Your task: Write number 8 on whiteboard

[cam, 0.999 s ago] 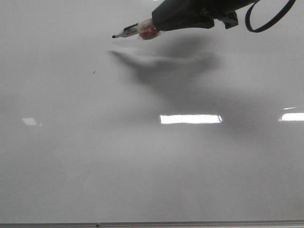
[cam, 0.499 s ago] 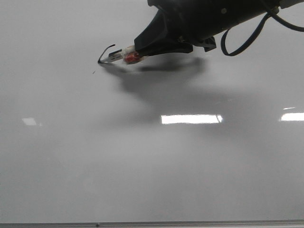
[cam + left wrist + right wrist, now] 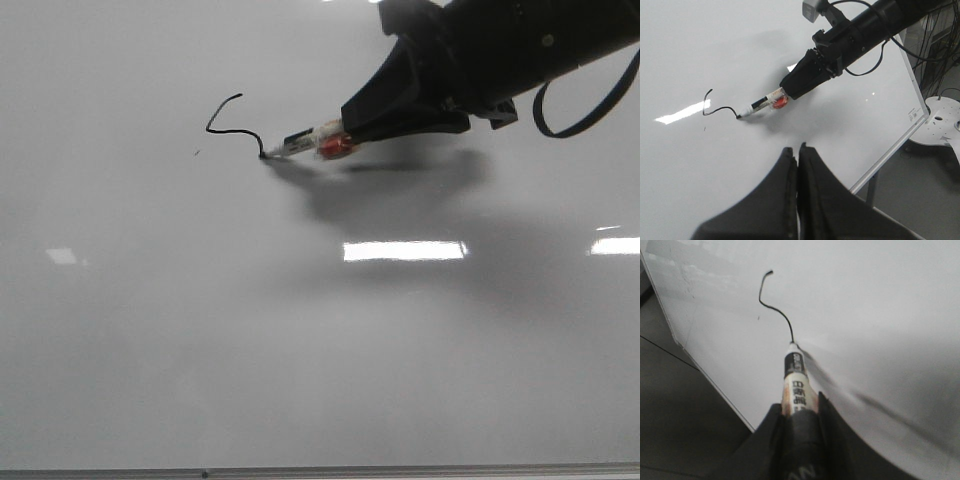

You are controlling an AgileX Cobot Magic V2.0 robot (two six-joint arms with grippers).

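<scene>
Whiteboard (image 3: 300, 350): glossy pale grey-white surface filling the front view, bright rectangular light reflections on it, thin grey frame edge along the bottom; a small printed label sits near one corner, too small to read.
Room: in the left wrist view, grey floor, a tangle of cables and a white round base (image 3: 940, 120) beyond the board's edge.
Right claw (image 3: 350, 128): black, clamped on a marker, its shadow cast on the board just beneath it.
Left claw (image 3: 797, 155): fingers pressed together, holding nothing, well apart from the right claw.
Marker (image 3: 305, 143): white barrel, black band, dark printed characters I cannot read; tip touching the board just ahead of the right claw.
Number 8 (image 3: 232, 120): only a partial thin black stroke, a hook and curve ending at the marker tip.
Dark speck (image 3: 197, 153): beside the stroke, farther from the right claw.
</scene>
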